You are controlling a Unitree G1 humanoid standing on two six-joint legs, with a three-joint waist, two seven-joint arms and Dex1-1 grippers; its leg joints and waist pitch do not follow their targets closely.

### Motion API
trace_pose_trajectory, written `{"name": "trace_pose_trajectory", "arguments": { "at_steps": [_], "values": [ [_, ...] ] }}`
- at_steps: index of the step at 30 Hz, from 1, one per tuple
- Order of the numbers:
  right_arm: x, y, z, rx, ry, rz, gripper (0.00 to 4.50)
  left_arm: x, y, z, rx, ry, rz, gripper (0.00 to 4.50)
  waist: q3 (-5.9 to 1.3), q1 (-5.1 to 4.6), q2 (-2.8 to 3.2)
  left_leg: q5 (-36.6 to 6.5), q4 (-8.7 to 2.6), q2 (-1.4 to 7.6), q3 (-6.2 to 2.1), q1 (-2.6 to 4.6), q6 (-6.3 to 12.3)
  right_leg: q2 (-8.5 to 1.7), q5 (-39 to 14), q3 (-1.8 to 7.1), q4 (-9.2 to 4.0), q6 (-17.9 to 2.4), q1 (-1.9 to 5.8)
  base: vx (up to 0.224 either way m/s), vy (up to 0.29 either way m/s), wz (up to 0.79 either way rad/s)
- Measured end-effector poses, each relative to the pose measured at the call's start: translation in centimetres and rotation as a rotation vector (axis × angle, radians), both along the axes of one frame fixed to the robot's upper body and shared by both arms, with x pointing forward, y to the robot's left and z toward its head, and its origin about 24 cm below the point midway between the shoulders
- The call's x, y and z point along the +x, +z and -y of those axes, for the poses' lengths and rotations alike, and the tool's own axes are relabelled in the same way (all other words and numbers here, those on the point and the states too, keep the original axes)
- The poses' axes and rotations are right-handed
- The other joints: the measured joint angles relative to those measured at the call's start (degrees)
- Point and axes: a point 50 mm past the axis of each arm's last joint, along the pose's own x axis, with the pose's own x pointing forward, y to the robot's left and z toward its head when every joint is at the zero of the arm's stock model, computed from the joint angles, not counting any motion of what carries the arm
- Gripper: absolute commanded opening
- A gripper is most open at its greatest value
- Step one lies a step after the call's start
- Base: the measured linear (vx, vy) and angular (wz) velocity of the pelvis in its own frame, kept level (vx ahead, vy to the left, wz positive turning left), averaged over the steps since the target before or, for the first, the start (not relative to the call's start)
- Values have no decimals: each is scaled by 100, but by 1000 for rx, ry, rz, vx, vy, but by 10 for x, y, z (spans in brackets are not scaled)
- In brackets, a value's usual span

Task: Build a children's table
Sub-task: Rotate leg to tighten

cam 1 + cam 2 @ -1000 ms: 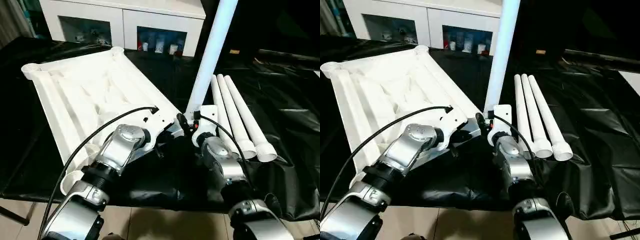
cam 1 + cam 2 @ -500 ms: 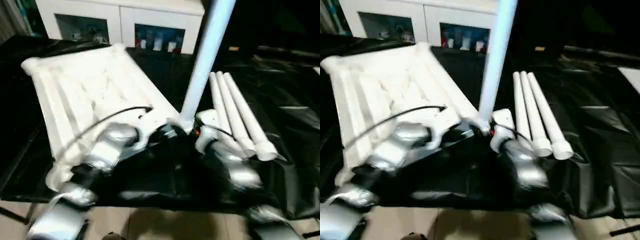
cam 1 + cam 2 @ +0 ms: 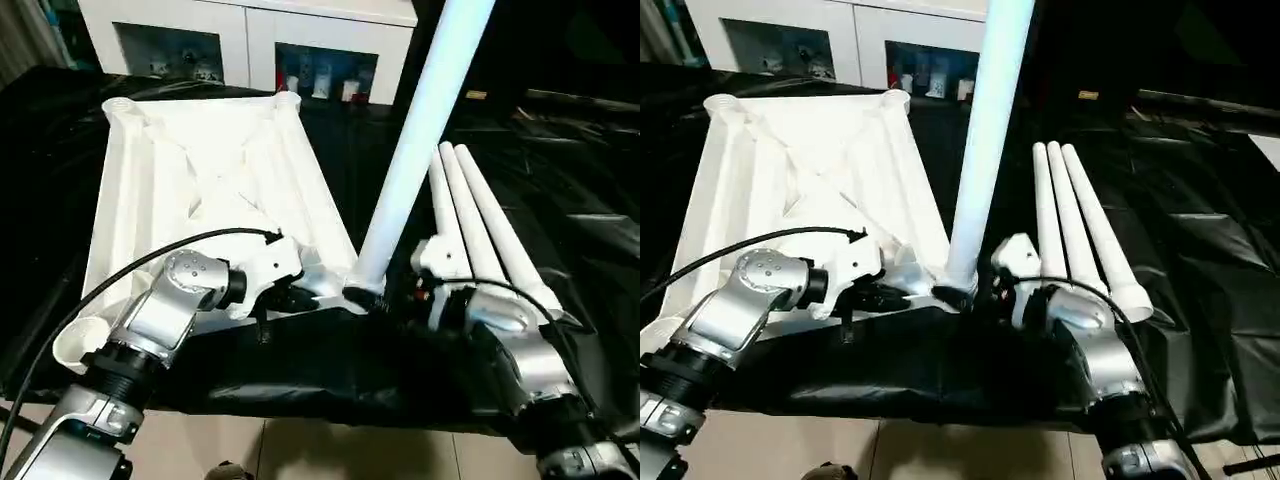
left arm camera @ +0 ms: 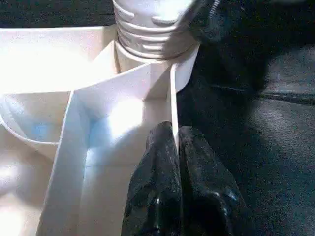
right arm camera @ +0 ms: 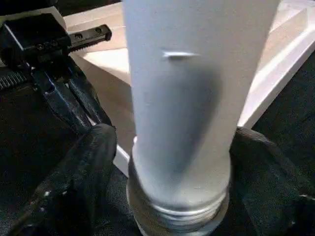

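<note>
The children's table top (image 3: 200, 190) lies upside down on the black cloth, ribs facing up. One white leg (image 3: 420, 140) stands upright in its near right corner socket, threads showing at the base (image 5: 177, 206). My left gripper (image 4: 175, 135) is shut on the thin rim wall of the top beside that socket. My right gripper (image 3: 975, 297) straddles the foot of the upright leg, one finger (image 5: 83, 182) on each side and a narrow gap at one of them. Three more legs (image 3: 480, 220) lie side by side to the right.
The work table's black drape (image 3: 580, 180) is creased and hangs over the front edge near my forearms. A white cabinet (image 3: 250, 40) with glass doors stands behind the table. The lying legs are close to my right forearm (image 3: 510, 340).
The view has shifted. The table top has turned, its long edge now pointing more straight away from me. My right forearm has swung outward to the right, and its fingers have loosened around the leg.
</note>
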Motion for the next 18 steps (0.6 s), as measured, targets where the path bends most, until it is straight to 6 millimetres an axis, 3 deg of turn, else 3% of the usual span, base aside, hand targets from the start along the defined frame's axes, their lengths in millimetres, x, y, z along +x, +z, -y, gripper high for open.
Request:
{"name": "trace_pose_trajectory", "arguments": {
  "at_steps": [4, 5, 9, 13, 18],
  "values": [
    [0, 0, 0, 0, -1, -2, 323, -1, 0, -1, -1, -3, -2, 0, 0, -1, 0, 0, 0, 0, 1, 0, 1, 0, 0, 0, 0, 0, 0, 0, 0, 0],
    [0, 0, 0, 0, -1, -4, 297, -1, 0, -1, -1, -3, -2, 0, 0, -2, 0, 0, 0, 0, 1, 0, 1, 0, 0, 0, 0, 0, 0, 0, 0, 0],
    [0, 0, 0, 4, 1, -7, 269, -2, 0, -2, 0, -4, -4, 0, 0, -5, 0, 0, 0, 0, 1, 0, 1, 0, 0, 0, 0, 0, 0, 0, 0, 0],
    [0, 0, 0, 6, 3, -8, 258, -2, 0, -2, -1, -3, -6, 0, 0, -5, 0, 0, 0, 0, 1, 0, 1, 0, 0, 0, 0, 0, 0, 0, 0, 0],
    [8, -7, -5, 76, -150, -44, 255, 4, -2, 4, -1, 70, 15, 0, -6, -27, -7, 0, 18, 0, 2, 19, -3, 0, 3, 7, 17, -1, 13, 0, 0, 0]
  ]
}}
